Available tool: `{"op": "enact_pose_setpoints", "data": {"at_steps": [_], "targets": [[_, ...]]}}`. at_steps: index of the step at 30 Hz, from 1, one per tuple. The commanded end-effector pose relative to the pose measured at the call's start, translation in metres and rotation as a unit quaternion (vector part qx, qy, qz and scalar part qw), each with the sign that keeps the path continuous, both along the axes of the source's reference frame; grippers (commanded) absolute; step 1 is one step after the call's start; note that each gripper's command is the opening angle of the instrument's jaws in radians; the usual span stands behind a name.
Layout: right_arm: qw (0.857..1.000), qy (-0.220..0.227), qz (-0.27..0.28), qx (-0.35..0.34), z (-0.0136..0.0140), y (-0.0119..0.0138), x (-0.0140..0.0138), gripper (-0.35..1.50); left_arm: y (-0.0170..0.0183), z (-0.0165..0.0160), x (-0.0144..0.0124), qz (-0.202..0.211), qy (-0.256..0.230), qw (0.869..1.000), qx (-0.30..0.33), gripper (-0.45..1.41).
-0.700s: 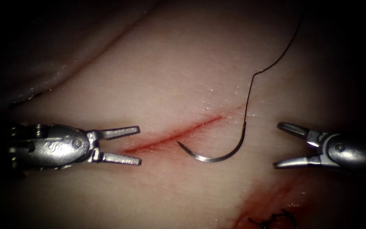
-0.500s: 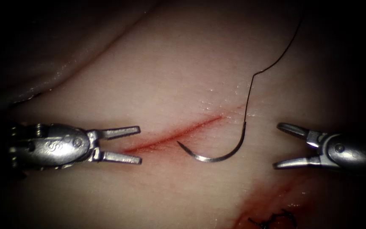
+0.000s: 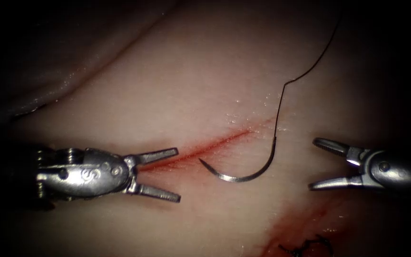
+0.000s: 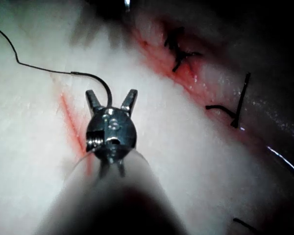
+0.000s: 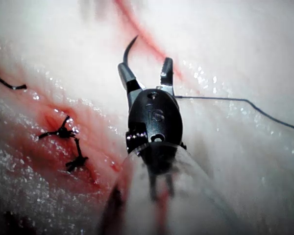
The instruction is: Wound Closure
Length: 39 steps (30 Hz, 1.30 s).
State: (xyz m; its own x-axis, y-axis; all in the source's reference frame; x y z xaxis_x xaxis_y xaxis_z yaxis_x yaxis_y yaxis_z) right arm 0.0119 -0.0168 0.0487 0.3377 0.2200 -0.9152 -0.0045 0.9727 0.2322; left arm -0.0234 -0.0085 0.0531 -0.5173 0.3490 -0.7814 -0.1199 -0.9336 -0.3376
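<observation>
Holding nothing, the left hand (image 3: 176,174), a small silver metal tool with two jaws, stood with its jaws spread apart over the lower-left end of the thin red cut (image 3: 200,149) in the pale pink tissue (image 3: 177,81). Compared with the picture a moment before, this hand had moved to the right and a little down, so its upper jaw now lay over the end of the cut and its lower jaw pointed to the tissue below it. In the left wrist view the same hand (image 4: 111,101) showed its two jaws spread, with the cut (image 4: 71,120) just beside it.

The right hand (image 3: 314,164), also a silver metal tool, had its jaws wide apart too and grasped nothing; it stayed on the right side of the cut, apart from the needle. In the right wrist view its jaws (image 5: 144,72) were spread.

The curved steel needle (image 3: 243,171) lay free on the tissue between the two hands, just below the cut, with its point toward the left hand. Its point had not entered the tissue. The thin dark thread (image 3: 281,102) ran up from the needle's right end and away to the upper right.

Red fluid (image 3: 305,223) stained the tissue at the lower right, where dark knotted thread ends (image 3: 305,247) sat.
</observation>
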Motion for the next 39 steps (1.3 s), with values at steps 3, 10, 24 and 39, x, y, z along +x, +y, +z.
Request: {"op": "enact_pose_setpoints", "data": {"at_steps": [3, 10, 24, 39], "targets": [[1.0, -0.002, -0.005, 0.001, 0.0006, -0.0006, 0.0008, 0.91, -0.0003, 0.0011, -0.0014, 0.0, 0.023, 1.0, 0.002, 0.67], [1.0, -0.004, -0.007, 0.001, 0.0005, -0.0008, 0.001, 0.91, -0.0003, 0.003, -0.0034, 0.017, 0.078, 0.997, -0.023, 0.6], [1.0, -0.008, -0.01, -0.001, 0.0008, -0.0011, 0.0014, 0.91, -0.0011, 0.0092, -0.0056, 0.045, 0.135, 0.989, -0.034, 0.55], [1.0, -0.009, -0.011, -0.003, 0.0011, -0.0014, 0.0019, 0.94, -0.0013, 0.0134, -0.0067, 0.066, 0.153, 0.985, -0.039, 0.59]]}}
